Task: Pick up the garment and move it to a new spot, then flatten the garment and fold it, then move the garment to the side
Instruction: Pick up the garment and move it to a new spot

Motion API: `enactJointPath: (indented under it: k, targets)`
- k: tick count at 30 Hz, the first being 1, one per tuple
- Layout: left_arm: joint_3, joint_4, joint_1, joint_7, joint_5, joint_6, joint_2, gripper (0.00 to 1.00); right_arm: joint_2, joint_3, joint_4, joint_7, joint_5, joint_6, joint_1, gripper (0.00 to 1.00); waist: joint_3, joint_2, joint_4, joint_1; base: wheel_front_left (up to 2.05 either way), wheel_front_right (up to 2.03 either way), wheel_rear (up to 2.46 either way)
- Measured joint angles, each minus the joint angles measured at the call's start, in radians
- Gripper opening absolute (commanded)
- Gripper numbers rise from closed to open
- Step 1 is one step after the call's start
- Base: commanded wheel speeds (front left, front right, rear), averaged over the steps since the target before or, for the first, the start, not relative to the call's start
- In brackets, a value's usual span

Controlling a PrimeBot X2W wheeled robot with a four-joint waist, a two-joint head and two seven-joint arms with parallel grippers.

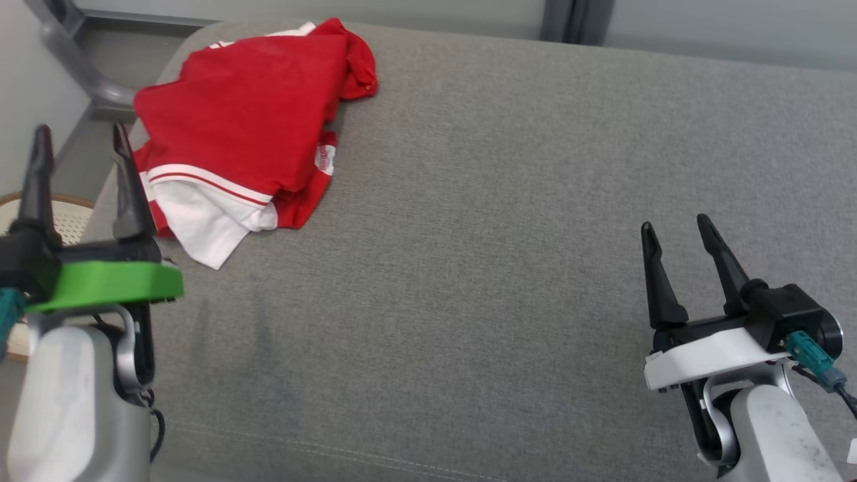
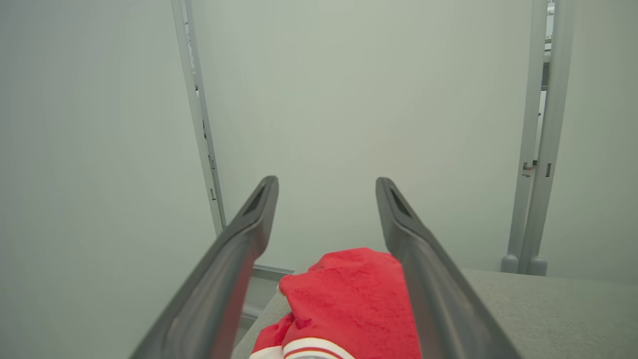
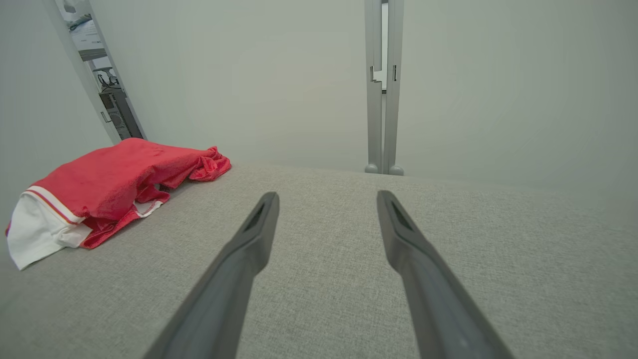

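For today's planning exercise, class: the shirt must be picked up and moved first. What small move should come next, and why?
Probably bring the left tool forward and down onto the near edge of the shirt. That tool is open and empty beside the bunched shirt, at the left end of the cushion; the right tool is open but farther off.

A grey fabric bench is spreading across the head view, a stitched seam running near 6 o'clock. A grey metal frame is slanting at 10 o'clock. A round pale thing with a wooden rim is sitting at 9 o'clock. Pale wall panels are standing behind.
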State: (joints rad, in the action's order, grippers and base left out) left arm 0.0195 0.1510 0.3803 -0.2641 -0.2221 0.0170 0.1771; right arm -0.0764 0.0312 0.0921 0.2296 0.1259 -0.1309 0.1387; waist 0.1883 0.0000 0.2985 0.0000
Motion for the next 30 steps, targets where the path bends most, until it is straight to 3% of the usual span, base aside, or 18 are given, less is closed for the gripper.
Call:
enactJointPath:
  k: [13, 22, 30]
  targets:
    - [0.057, 0.069, 0.344, 0.08, -0.037, -0.034, 0.129, 1.0, -0.047, -0.077, -0.088, -0.008, -0.007, 0.0, 0.077, 1.0, 0.211, 0.0, -0.142, 0.0001, 0.0, 0.0, 0.0]
    - [0.066, 0.259, 0.47, 0.122, -0.075, -0.065, 0.175, 1.0, -0.051, -0.116, -0.122, -0.003, -0.014, 0.0, 0.093, 1.0, 0.322, 0.0, -0.248, 0.0001, 0.0, 0.0, 0.0]
    - [0.039, 0.483, 0.535, 0.188, -0.087, -0.1, 0.213, 1.0, -0.066, -0.158, -0.144, -0.002, -0.013, 0.0, 0.103, 1.0, 0.391, 0.0, -0.296, 0.0001, 0.0, 0.0, 0.0]
